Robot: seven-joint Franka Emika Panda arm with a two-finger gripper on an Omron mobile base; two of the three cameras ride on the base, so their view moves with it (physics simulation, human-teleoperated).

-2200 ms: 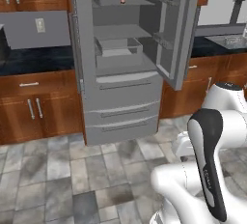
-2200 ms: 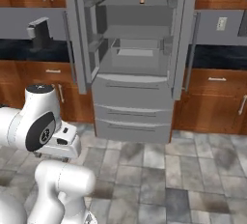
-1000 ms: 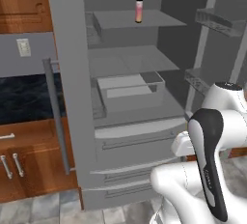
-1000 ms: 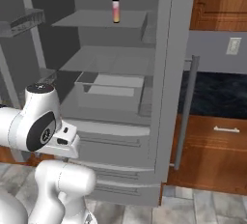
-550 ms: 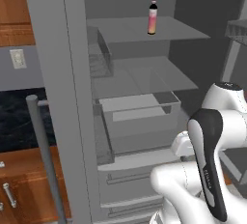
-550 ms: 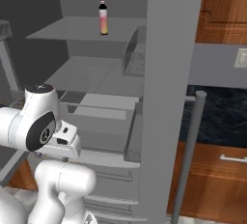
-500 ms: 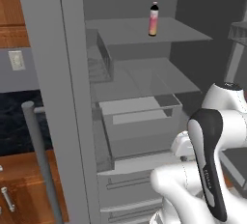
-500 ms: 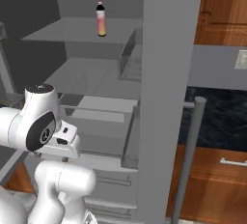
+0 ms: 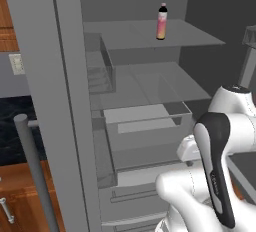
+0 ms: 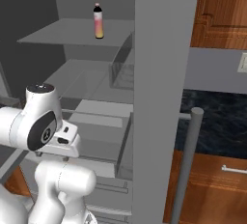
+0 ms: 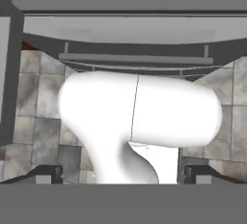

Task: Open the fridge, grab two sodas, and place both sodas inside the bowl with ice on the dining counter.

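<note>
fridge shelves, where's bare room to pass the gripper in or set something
In the fridge, the top shelf is bare on both sides of the lone soda. The middle shelf looks bare too. It is tighter at the left, by the door bin, and below, where the open drawer juts out.

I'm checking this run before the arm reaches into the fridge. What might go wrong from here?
1. One soda stands upright, alone near the front edge of a high shelf; a clumsy approach may tip it off.
2. The open doors flank the arm closely, so a wide swing may strike one.
3. The open tool points down at the floor tiles, so a big reorientation is needed first, close to the fridge.
</note>
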